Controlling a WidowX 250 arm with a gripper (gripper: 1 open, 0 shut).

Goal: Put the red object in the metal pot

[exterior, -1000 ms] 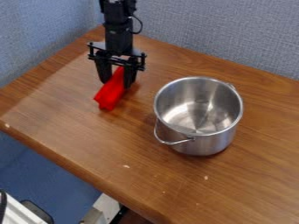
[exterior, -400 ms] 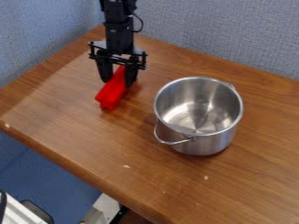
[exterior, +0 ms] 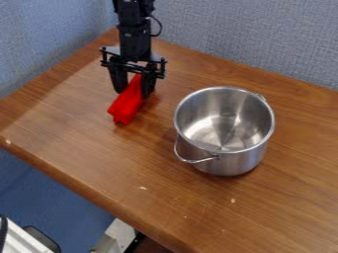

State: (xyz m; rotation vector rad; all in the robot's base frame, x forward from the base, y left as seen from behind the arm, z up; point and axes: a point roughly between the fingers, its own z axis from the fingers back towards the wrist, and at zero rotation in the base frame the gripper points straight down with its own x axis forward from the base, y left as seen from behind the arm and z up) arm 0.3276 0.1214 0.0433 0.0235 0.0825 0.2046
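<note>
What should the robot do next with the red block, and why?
Probably lift it straight up. The gripper points down and looks shut on the upper end of the red object, whose lower end seems to rest on the wooden table. The metal pot stands empty off to the right, so the block likely has to rise above the rim before moving over.

Even, fairly bright light falls on the scene from above, leaving only soft shadows on the worktop [exterior: 79, 119]. The metal pot [exterior: 224, 129] shows bright glints on its rim and streaked reflections inside. The picture is small and slightly soft, so fine detail at the dark hand [exterior: 133, 87] blurs together.
</note>
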